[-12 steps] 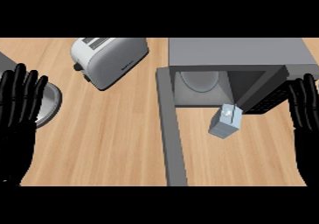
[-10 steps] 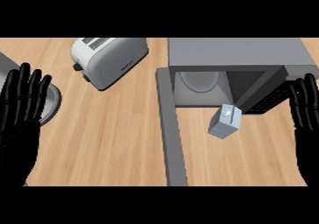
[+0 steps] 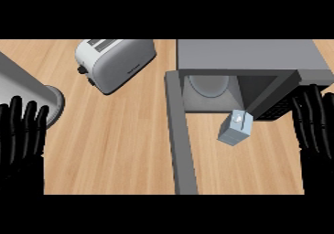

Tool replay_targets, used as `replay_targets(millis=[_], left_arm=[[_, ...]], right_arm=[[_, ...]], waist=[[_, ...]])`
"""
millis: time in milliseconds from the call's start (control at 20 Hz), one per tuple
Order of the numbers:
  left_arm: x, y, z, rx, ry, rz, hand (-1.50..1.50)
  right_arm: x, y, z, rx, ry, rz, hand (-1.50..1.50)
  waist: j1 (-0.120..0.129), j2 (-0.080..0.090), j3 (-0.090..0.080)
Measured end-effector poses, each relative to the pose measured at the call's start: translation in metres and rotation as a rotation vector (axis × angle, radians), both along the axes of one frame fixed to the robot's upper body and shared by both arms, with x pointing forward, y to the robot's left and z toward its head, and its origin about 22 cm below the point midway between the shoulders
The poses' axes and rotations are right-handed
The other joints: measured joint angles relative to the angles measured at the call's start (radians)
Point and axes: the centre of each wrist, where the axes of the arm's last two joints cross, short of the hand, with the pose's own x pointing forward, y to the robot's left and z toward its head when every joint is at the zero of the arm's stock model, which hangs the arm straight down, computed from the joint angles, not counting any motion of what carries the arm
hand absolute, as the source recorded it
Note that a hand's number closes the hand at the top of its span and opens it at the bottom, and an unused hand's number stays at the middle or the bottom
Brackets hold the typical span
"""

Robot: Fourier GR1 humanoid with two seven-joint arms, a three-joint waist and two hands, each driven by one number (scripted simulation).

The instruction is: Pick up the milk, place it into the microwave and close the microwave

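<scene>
The right hand (image 3: pixel 319 124), black and spread flat with its fingers straight, sits at the counter's right edge and grasps nothing. Just to its left, toward the middle of the wooden counter (image 3: pixel 122 151), stands the small pale-blue milk carton (image 3: pixel 235 129), right in front of the open grey microwave (image 3: pixel 247 75) and not yet inside it. The carton leans a little, its long axis running from the front of the counter up toward the oven's mouth (the capped top points at the cavity). The microwave's grey door (image 3: pixel 180 137) swings out toward the counter's front edge, left of the carton. The left hand (image 3: pixel 20 132) rests open at the left edge, well apart, so the right hand looks the nearer one for the pick. A silver toaster (image 3: pixel 114 61) stands near the back.
</scene>
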Motion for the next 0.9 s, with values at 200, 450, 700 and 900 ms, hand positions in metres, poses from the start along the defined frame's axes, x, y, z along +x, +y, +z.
replay_targets(millis=[200,450,700,900], left_arm=[[-0.026,0.001,-0.009,-0.030,0.018,0.021,-1.50],[-0.058,0.008,-0.012,-0.047,0.024,0.025,-1.50],[-0.084,0.016,-0.015,-0.051,0.030,0.022,-1.50],[-0.097,0.022,-0.017,-0.050,0.026,0.020,-1.50]], right_arm=[[-0.012,0.007,-0.001,-0.004,0.015,-0.001,-1.50],[-0.027,0.014,-0.002,-0.031,0.032,-0.025,-1.50],[-0.024,0.027,-0.019,-0.072,0.035,-0.055,-1.50],[-0.023,0.024,-0.028,-0.088,0.043,-0.078,-1.50]], waist=[[0.000,0.000,-0.001],[0.002,-0.001,-0.001],[0.005,-0.001,-0.001],[0.005,0.000,-0.001]])
